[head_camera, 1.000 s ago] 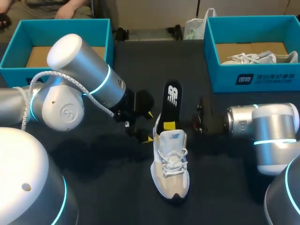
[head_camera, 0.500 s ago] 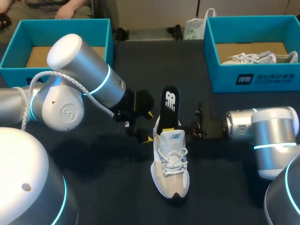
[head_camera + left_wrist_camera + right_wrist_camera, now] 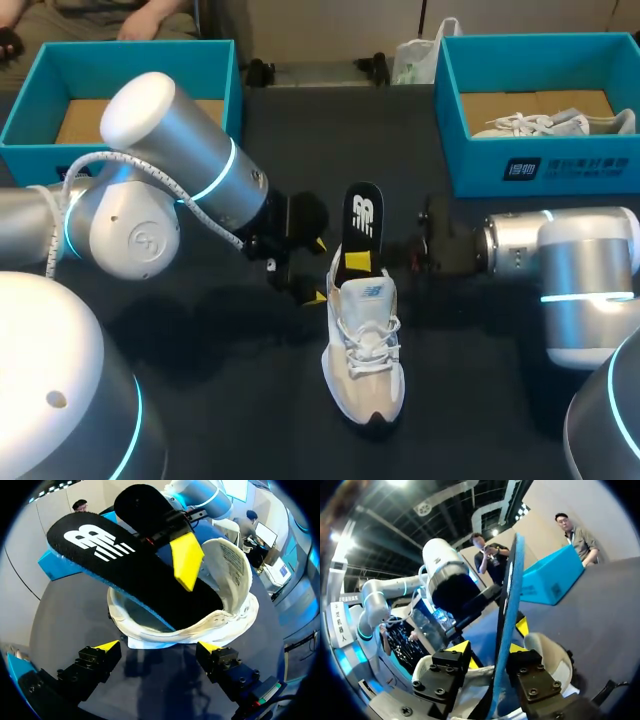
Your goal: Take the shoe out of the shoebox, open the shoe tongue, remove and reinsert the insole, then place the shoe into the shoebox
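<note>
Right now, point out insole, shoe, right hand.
insole (image 3: 366,212), head view, on its white logo.
shoe (image 3: 366,345), head view, on the laces.
right hand (image 3: 490,647), right wrist view, midway between fingertips.

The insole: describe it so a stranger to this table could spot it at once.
At the middle of the dark table stands a white shoe. The insole is the flat strip rising from its opening, pinched by the right gripper. Nothing else is black with a white logo and blue underside.
</note>
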### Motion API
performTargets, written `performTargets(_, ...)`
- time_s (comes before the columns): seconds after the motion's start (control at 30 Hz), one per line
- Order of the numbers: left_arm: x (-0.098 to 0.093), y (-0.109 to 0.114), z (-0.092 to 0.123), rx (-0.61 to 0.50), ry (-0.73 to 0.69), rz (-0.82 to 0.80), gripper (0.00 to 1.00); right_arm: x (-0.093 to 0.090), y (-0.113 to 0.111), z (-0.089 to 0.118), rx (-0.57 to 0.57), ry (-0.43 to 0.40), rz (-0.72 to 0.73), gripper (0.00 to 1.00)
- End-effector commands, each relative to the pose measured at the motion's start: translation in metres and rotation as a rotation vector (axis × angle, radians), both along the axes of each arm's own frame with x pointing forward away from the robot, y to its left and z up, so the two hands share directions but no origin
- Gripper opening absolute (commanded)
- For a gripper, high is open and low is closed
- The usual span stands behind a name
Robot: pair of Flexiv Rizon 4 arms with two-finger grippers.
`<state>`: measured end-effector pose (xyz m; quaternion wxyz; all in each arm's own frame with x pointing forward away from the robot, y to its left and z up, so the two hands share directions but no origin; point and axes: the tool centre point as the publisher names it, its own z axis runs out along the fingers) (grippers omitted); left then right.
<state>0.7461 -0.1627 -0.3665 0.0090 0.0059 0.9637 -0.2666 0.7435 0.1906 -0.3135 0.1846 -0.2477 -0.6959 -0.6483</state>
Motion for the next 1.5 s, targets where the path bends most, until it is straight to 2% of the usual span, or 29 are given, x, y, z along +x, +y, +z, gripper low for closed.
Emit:
performTargets(0.03,-0.001,-0.001,-0.001,0.001,-0.001,0.001,1.0,0.002,-0.001,0.002,0.02,-0.003,-0.039,0.35)
performTargets(0.13,-0.001,-0.001,-0.001,0.001,-0.001,0.001,1.0,0.007,-0.001,0.001,0.033,0.004,-0.052,0.29)
performTargets(0.17,-0.001,-0.001,-0.001,0.001,-0.001,0.001,1.0,0.009,-0.001,0.0,0.036,0.007,-0.055,0.23)
performTargets(0.2,-0.001,-0.001,-0.001,0.001,-0.001,0.001,1.0,0.01,-0.001,-0.001,0.038,0.012,-0.06,0.0)
performTargets(0.37,-0.001,-0.001,-0.001,0.001,-0.001,0.001,1.0,0.011,0.001,-0.007,0.038,0.035,-0.064,0.0)
performTargets(0.77,-0.001,-0.001,-0.001,0.001,-0.001,0.001,1.0,-0.018,0.001,-0.038,0.002,0.141,-0.045,0.0)
performTargets(0.97,-0.001,-0.001,-0.001,0.001,-0.001,0.001,1.0,-0.027,0.0,-0.039,0.005,0.136,-0.05,0.0)
performTargets(1.0,-0.001,-0.001,-0.001,0.001,-0.001,0.001,1.0,-0.026,0.001,-0.036,0.0,0.129,-0.049,0.12)
performTargets(1.03,-0.001,-0.001,-0.001,0.001,-0.001,0.001,1.0,-0.026,0.001,-0.034,-0.001,0.122,-0.046,0.34)
performTargets(1.13,-0.001,-0.001,-0.001,0.001,-0.001,0.001,1.0,-0.023,0.002,-0.028,-0.006,0.101,-0.043,0.44)
performTargets(1.5,-0.001,-0.001,-0.001,0.001,-0.001,0.001,1.0,-0.009,0.003,-0.004,-0.003,0.009,-0.054,0.42)
